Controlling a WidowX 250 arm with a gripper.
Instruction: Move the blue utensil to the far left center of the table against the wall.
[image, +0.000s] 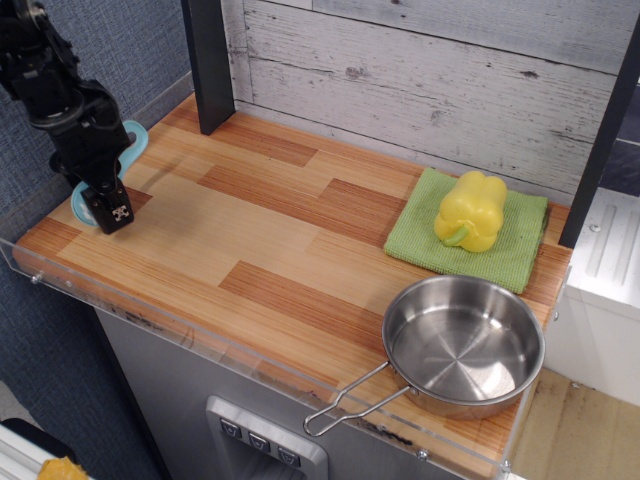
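Observation:
The blue utensil (133, 138) lies slantwise at the far left of the table (300, 250), close to the blue-grey wall (120, 50). Only its two light-blue ends show, one above and right of the gripper and one below and left of it. My gripper (105, 205) is black and points down, shut on the utensil's middle, low over the wood near the left edge. The utensil's middle is hidden behind the fingers, and I cannot tell whether it touches the table.
A yellow pepper (470, 210) sits on a green cloth (505, 255) at the back right. A steel pan (462, 345) stands at the front right, with its wire handle pointing towards the clear rim (60, 285). A black post (210, 60) stands at the back left.

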